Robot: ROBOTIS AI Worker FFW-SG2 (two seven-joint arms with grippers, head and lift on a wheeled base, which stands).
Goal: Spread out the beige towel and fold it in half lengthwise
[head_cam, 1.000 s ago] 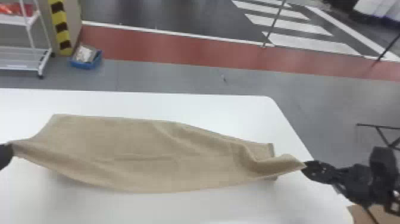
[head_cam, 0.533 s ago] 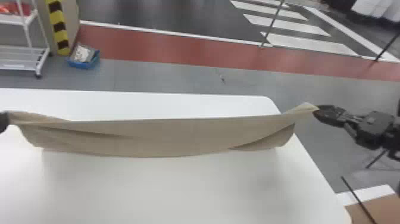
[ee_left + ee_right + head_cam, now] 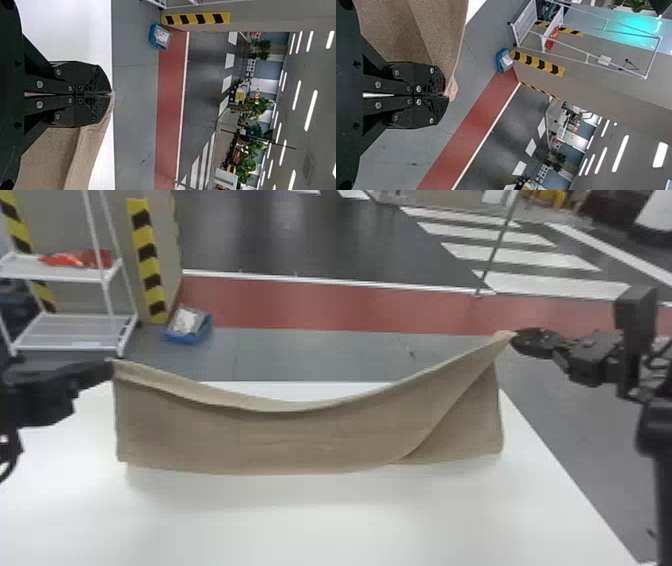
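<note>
Head view gives the towel's (image 3: 300, 440) whole span over the table (image 3: 250, 530), long axis nine to three o'clock, corners drawn toward ten at the left gripper (image 3: 112, 366), two at the right gripper (image 3: 514, 335); wrist views show closed fingers (image 3: 97, 81) pinching it.

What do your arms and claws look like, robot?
My left arm and right arm are black and chunky, made of blocky parts. My left claw and right claw match: flat black fingers with rounded ends, shiny round silvery screws, and fine lines near the tips.
</note>
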